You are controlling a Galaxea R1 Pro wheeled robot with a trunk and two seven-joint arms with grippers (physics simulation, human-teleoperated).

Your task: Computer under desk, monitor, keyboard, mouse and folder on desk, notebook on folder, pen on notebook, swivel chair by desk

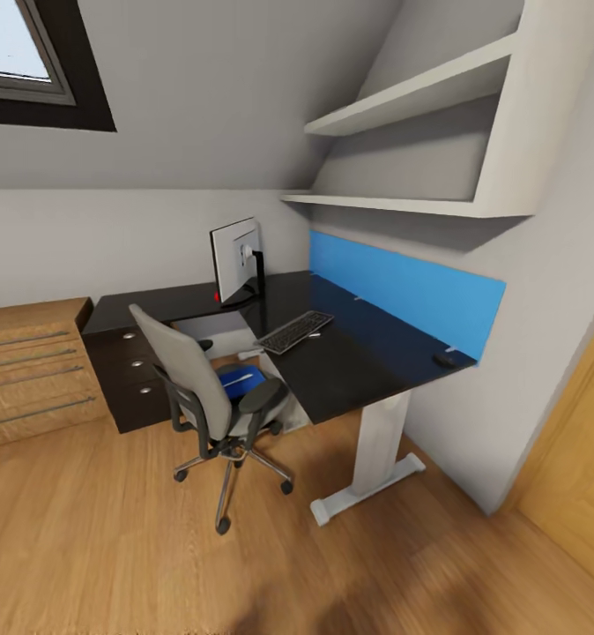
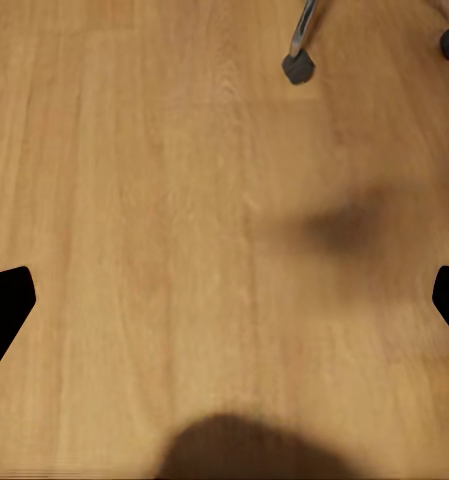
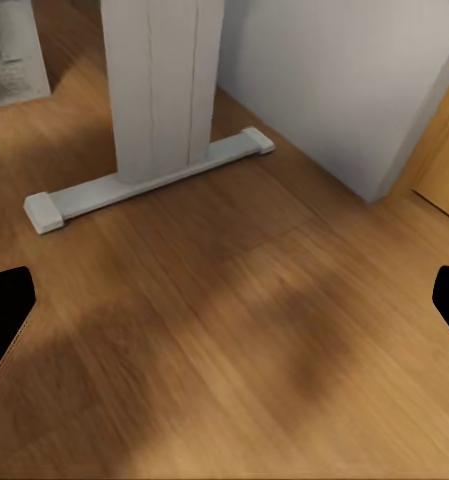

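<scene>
A black L-shaped desk (image 1: 350, 370) fills the room's corner. From left to right: the swivel chair (image 1: 211, 388) stands near the desk with the blue folder (image 1: 241, 381) on its seat; the monitor (image 1: 236, 261) stands at the far corner; the keyboard (image 1: 294, 331) lies mid-desk; the mouse (image 1: 444, 360) sits far right. Both the left hand (image 2: 224, 310) and the right hand (image 3: 224, 310) are spread apart over the wooden floor (image 1: 112, 547).

Black desk (image 1: 350, 366), blue folder (image 1: 241, 381), grey swivel chair (image 1: 184, 366)
</scene>
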